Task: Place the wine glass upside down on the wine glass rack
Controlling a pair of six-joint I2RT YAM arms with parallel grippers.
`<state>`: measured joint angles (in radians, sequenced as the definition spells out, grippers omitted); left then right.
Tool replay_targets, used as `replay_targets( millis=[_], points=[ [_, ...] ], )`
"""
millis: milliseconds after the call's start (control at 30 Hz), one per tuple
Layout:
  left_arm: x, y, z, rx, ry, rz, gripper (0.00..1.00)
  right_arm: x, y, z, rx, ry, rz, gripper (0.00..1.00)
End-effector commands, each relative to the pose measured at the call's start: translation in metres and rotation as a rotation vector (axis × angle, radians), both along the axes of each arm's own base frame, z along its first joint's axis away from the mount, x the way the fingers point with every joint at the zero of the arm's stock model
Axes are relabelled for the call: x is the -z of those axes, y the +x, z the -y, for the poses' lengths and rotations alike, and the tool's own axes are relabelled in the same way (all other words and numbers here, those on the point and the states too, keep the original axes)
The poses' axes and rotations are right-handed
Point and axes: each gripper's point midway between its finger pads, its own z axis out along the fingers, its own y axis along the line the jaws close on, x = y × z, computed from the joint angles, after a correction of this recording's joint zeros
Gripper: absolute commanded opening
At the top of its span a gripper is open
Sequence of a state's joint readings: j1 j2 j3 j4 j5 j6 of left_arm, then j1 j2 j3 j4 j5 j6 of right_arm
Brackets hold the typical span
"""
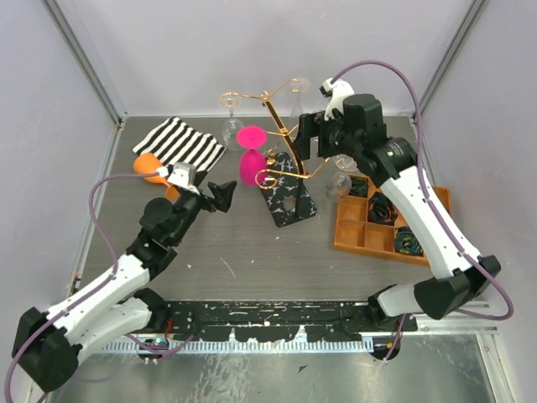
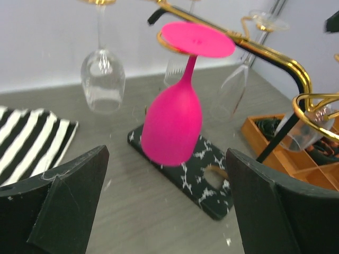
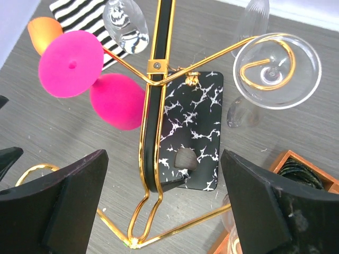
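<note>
Top external view: the pink wine glass (image 1: pixel 250 159) hangs upside down by its foot on a left arm of the wine glass rack (image 1: pixel 289 197), mid-table. The left gripper (image 1: pixel 223 196), just near-left of the glass, is spread wide and empty.

Left wrist view: the glass hangs untouched beyond the fingers.

Right wrist view: the right gripper (image 3: pixel 164 156) gapes above the rack and holds nothing.

The placing seems done. Next, both arms should draw back without knocking the wire.

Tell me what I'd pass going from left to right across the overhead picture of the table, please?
striped cloth → pink wine glass → wine glass rack → orange compartment tray
</note>
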<state>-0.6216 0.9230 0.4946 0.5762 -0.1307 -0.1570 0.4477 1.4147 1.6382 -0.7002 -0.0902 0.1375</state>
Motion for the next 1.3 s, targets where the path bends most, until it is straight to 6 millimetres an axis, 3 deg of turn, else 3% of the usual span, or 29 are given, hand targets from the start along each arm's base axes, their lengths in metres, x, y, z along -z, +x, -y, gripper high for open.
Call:
replay_targets(
  millis=[0,167,267,467,633,767,867,1000,1100,1267],
  points=[
    [0.047,-0.023,-0.029,-0.092,0.068,-0.327,0.98,-0.055,-0.020,0.005,-0.022,0.102,0.182,0.95],
    [0.069,-0.057,-0.050,-0.152,0.121,-0.615,0.98,-0.048,-0.040,0.010,-0.032,0.127,0.172,0.96],
    [0.072,-0.077,-0.061,-0.165,0.194,-0.745,0.98,-0.040,-0.050,0.017,-0.017,0.119,0.161,0.96],
    [0.081,-0.121,-0.047,-0.070,0.170,-1.025,0.98,-0.029,-0.066,0.031,0.006,0.095,0.144,0.97],
    [0.083,-0.130,-0.062,-0.163,0.140,-1.076,0.98,-0.019,-0.076,0.040,0.031,0.087,0.139,0.97],
    [0.079,-0.140,-0.029,0.067,0.074,-1.040,0.98,-0.017,-0.080,0.045,0.071,0.121,0.148,0.97],
    [0.091,-0.138,-0.022,0.087,0.018,-1.039,0.98,-0.017,-0.085,0.046,0.065,0.134,0.153,0.97],
    [0.105,-0.125,-0.052,-0.126,0.113,-1.057,0.98,-0.015,-0.090,0.051,0.076,0.128,0.158,0.97],
    [0.096,-0.107,-0.063,-0.229,0.143,-1.027,0.98,-0.010,-0.093,0.051,0.071,0.124,0.152,0.97],
    [0.071,-0.059,-0.084,-0.430,0.161,-0.927,0.98,0.001,-0.096,0.045,0.044,0.137,0.116,0.97]
  ],
)
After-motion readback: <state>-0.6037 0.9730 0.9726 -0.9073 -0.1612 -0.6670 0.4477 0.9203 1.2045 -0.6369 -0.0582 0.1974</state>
